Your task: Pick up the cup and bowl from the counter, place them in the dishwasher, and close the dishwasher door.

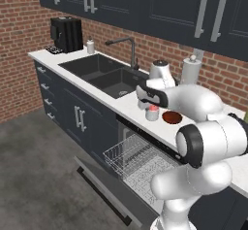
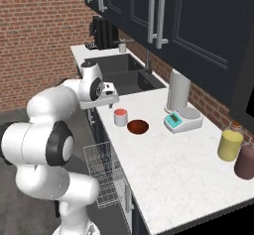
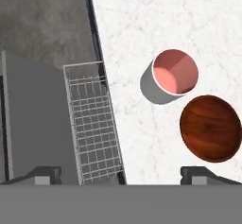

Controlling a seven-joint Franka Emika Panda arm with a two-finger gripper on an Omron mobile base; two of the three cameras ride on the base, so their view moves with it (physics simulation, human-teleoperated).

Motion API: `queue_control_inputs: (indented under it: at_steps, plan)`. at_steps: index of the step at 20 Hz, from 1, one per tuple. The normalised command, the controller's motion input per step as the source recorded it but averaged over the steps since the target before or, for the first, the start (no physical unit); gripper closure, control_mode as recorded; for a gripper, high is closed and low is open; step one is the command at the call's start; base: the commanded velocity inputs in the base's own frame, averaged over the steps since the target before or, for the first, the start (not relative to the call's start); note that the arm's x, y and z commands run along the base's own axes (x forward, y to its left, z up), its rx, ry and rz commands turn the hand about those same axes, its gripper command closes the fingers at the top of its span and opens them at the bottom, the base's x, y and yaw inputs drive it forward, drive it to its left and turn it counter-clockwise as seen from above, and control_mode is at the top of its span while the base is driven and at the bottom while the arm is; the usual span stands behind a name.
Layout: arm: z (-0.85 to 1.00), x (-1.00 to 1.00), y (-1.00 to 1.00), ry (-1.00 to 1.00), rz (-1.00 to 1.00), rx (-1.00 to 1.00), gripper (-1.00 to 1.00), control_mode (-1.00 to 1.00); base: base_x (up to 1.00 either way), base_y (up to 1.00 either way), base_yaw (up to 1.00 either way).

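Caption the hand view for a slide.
Open gripper above cup and bowl on counter, beside pulled-out dishwasher rack.

Small grey-white cup w/ salmon inside (image 3: 170,76) and shallow dark reddish-brown bowl (image 3: 210,127) sit just beside each other on white marbled counter (image 2: 168,169), narrow gap btwn them. Open air above both; wide-open gripper (image 3: 121,173) hangs over counter edge nr them. Bare counter all round the pair. Farther back: teal-and-silver scale (image 2: 182,120) and grey upright cylinder (image 2: 177,91), well apart. Below edge, silver wire rack (image 3: 92,124) pulled out over dropped dark dishwasher door (image 1: 104,192), open from above.
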Motion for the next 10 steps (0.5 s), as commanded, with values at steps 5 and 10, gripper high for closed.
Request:
queue_control_inputs:
  at_steps: [5, 10]
  plan:
    - [-0.26, 0.44, -0.19, 0.00, 0.10, 0.00, -1.00, -1.00, 0.00, 0.00, 0.00]
    - [-0.21, 0.28, 0.01, 0.00, 0.00, -0.03, -1.00, -1.00, 0.00, 0.00, 0.00]
